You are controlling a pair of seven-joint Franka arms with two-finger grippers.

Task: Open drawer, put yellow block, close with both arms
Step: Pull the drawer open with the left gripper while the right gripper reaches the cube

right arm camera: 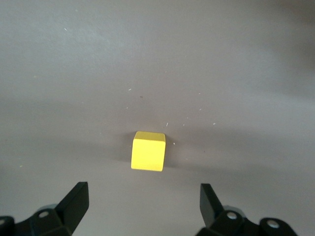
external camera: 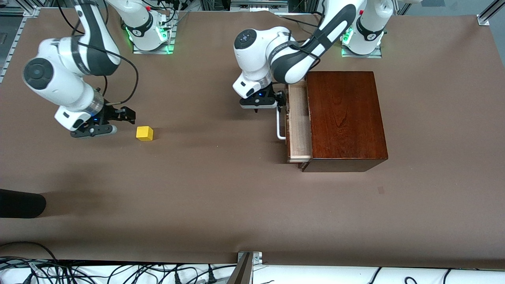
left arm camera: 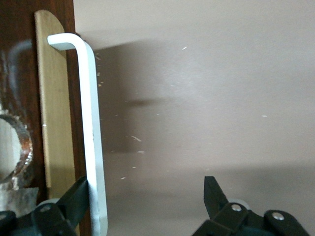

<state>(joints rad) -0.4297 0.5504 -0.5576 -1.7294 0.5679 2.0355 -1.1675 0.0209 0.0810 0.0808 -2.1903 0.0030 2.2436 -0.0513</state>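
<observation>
The yellow block (external camera: 144,133) (right arm camera: 148,151) lies on the brown table toward the right arm's end. My right gripper (external camera: 120,121) (right arm camera: 143,204) hovers high beside it, open, with the block below and ahead of the fingertips and nothing between them. The drawer (external camera: 298,122) is pulled partway out of the mahogany box (external camera: 345,118), showing its pale-wood tray. My left gripper (external camera: 281,100) (left arm camera: 147,196) is at the end of the white bar handle (external camera: 280,128) (left arm camera: 93,147) nearest the robot bases. It is open, with one finger (left arm camera: 74,196) between the handle and the drawer front.
A black object (external camera: 19,203) lies at the table edge at the right arm's end, nearer the front camera. Cables (external camera: 118,274) run along the table's edge nearest the camera. Bare brown table lies between the block and the drawer.
</observation>
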